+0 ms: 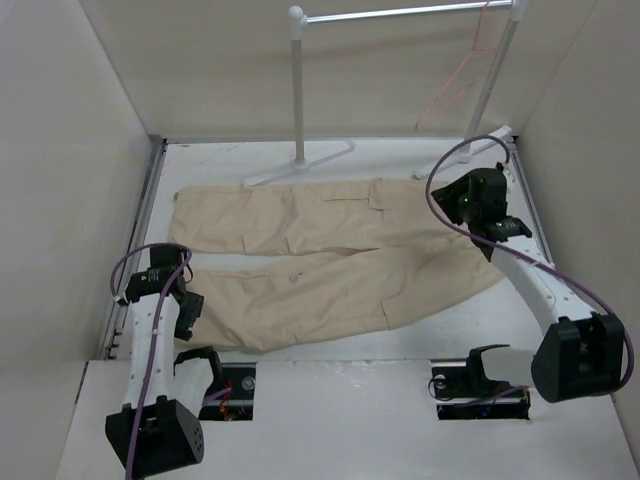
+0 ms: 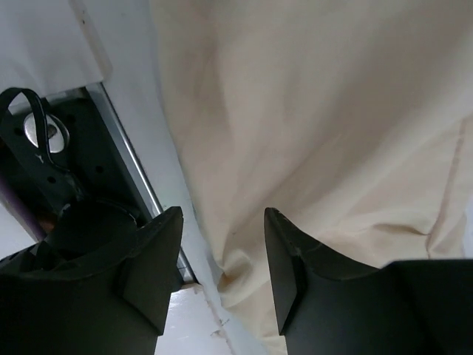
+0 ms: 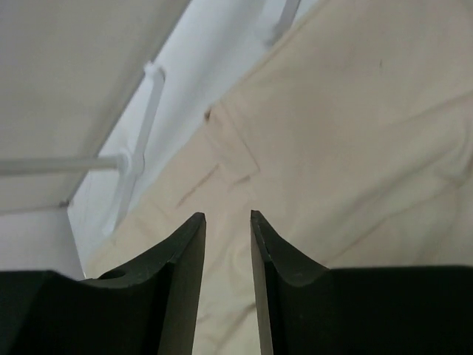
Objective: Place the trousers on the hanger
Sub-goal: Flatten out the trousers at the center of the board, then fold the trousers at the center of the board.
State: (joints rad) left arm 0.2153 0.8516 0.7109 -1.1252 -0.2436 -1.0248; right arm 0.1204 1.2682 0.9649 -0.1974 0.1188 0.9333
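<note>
Between beige walls (image 1: 60, 150), trousers (image 1: 320, 250) lie on white table (image 1: 450, 335).

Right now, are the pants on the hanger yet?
Nothing looks done: the trousers lie flat on the table, and the hanger hangs on the rack. The left fingers and right fingers are open above them, holding nothing. Still left: fetching the hanger and draping the trousers over it.

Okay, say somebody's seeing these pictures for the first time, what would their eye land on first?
The beige trousers, spread flat across the middle of the table, dominate the overhead view. Next is the thin pink-red hanger, hanging on the white rack at the far right. A white arm sits at each end of the cloth: the left gripper by the leg ends, the right gripper by the waist.
</note>
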